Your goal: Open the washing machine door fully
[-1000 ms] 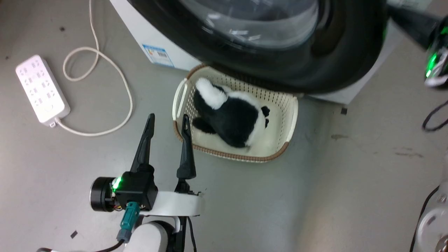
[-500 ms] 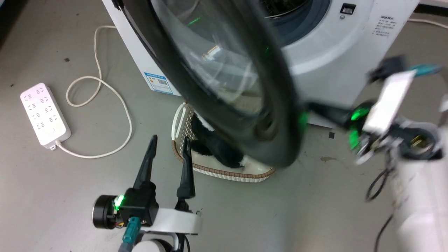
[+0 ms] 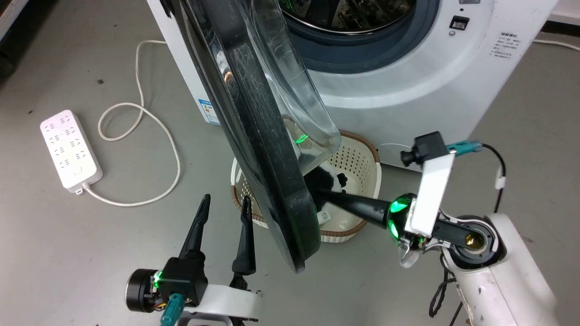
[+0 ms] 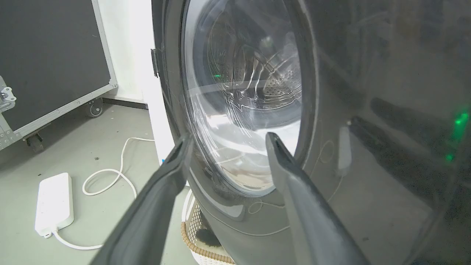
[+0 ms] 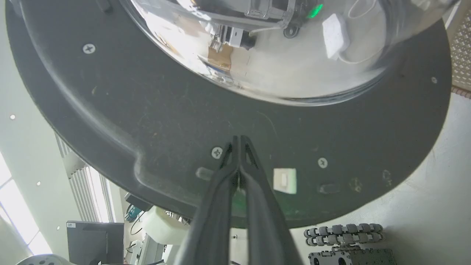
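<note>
Floor, far left: white multi-socket power strip [image 3: 70, 149] with its cream cable [image 3: 172, 149] looped toward the machine. Well apart from the door, no obstacle as I judge it.

Left hand [image 3: 226, 198]: two dark fingers spread wide, holding nothing, near the outer face of the door. The left wrist view looks straight at the glass.

Large round glossy black washing machine door with clear glass bowl [image 3: 247, 127]: hinged at the machine's left, swung out to stand edge-on to the head view, roughly square to the front. Partly open, not fully.

Behind its lower edge: cream perforated basket [image 3: 374, 158] with a black-and-white plush toy [image 3: 324, 181] inside.

Right hand [image 5: 238, 140]: fingers pinched together, nothing between them, tips set on the door's inner black face beside a screw, below the bowl.

Right, far: big white front-loading washing machine [image 3: 408, 86], steel drum [image 3: 353, 13] exposed.

Step, as I read it: push the door on leftward. Do it well by pressing square to the panel, following the hinge arc so the tips don't skid on the plastic. The left hand looks to stand in the sweep and should clear away first.
</note>
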### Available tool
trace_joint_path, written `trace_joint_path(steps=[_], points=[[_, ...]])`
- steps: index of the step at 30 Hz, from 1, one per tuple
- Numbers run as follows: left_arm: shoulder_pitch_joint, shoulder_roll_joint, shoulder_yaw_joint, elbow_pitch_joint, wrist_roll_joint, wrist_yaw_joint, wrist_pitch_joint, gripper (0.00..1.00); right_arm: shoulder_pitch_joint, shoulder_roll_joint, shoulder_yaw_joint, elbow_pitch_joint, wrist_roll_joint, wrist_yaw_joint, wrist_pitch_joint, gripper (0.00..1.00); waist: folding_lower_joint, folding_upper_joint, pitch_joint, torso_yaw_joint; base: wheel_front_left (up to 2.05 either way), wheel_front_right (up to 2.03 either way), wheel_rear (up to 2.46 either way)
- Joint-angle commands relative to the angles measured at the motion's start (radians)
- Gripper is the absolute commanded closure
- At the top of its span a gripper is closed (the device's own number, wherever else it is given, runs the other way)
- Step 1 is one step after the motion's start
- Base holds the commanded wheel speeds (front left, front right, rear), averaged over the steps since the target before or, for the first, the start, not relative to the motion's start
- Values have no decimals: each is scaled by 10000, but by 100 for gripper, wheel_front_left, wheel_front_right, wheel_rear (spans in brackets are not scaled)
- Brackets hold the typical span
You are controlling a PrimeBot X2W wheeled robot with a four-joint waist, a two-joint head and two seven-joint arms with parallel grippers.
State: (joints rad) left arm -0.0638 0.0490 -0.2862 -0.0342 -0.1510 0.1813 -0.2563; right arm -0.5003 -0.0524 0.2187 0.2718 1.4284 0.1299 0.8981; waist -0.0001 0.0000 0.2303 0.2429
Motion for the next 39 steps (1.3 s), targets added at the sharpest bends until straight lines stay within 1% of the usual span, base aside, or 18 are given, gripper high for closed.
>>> trace_joint_path(steps=[1,2,3,6,8,10,11,14,15,17,19,22,23,25,29,33,39], points=[[107,12,-17,3,-64,-51,-55,0,179,21,-73,-33,33,8,-188,100,1,0,-22,14,0,0,0],[107,12,15,-3,-96,-65,-55,0,166,21,-155,-68,-123,8,-391,52,1,0,-46,7,0,0,0],[93,12,71,-39,-165,-85,-55,0,162,20,-238,-76,-306,8,-564,0,1,0,-67,-9,0,0,0],[28,12,314,-96,-327,-258,-55,0,162,-106,-539,-315,-815,8,-1011,0,1,0,-157,-122,0,0,0],[3,12,493,-86,-362,-384,-55,0,137,-265,-849,-597,-1200,8,-1511,0,1,0,-238,-249,0,0,0],[-6,12,645,-74,-409,-516,-55,0,68,-557,-1074,-1131,-1870,8,-2314,0,1,0,-314,-410,0,0,0],[-5,12,719,-62,-465,-581,-55,0,35,-804,-1078,-1499,-2369,8,-2825,0,1,0,-348,-500,0,0,0],[-10,12,1001,-15,-680,-769,-55,0,135,-1744,-732,-2488,-4103,8,-4710,0,1,0,-483,-776,0,0,0],[11,12,1327,55,-934,-959,-55,0,445,-2831,-203,-2957,-5967,8,-6857,0,1,0,-645,-1060,0,0,0],[37,12,1512,148,-992,-1120,-55,0,763,-3441,82,-2936,-7221,8,-8155,0,1,0,-775,-1239,0,0,0],[77,12,1680,221,-1013,-1274,-55,0,1149,-3707,51,-2775,-8248,8,-9248,0,1,0,-890,-1417,0,0,0],[137,12,1922,367,-1020,-1597,-55,0,1815,-3604,-465,-2542,-9516,8,-10516,0,1,0,-1014,-1646,0,0,0],[154,12,1987,421,-1017,-1707,-55,0,2093,-3471,-679,-2491,-9879,8,-10829,0,1,0,-1051,-1714,0,0,0],[224,12,2116,465,-1006,-1795,-55,0,2682,-3043,-1239,-2456,-10571,8,-11214,0,1,0,-1103,-1858,0,0,0],[397,12,2399,722,-1025,-2047,-55,0,3942,-1948,-1926,-2837,-11614,8,-11506,0,1,0,-1208,-2141,0,0,0],[589,44,2518,1022,-837,-2192,-55,0,4939,-1101,-2067,-3073,-12279,8,-11581,0,1,0,-1272,-2333,0,0,0],[791,85,2480,1327,-296,-2102,-55,0,5460,-493,-1846,-3327,-12926,8,-11595,0,1,0,-1322,-2427,0,0,0]])
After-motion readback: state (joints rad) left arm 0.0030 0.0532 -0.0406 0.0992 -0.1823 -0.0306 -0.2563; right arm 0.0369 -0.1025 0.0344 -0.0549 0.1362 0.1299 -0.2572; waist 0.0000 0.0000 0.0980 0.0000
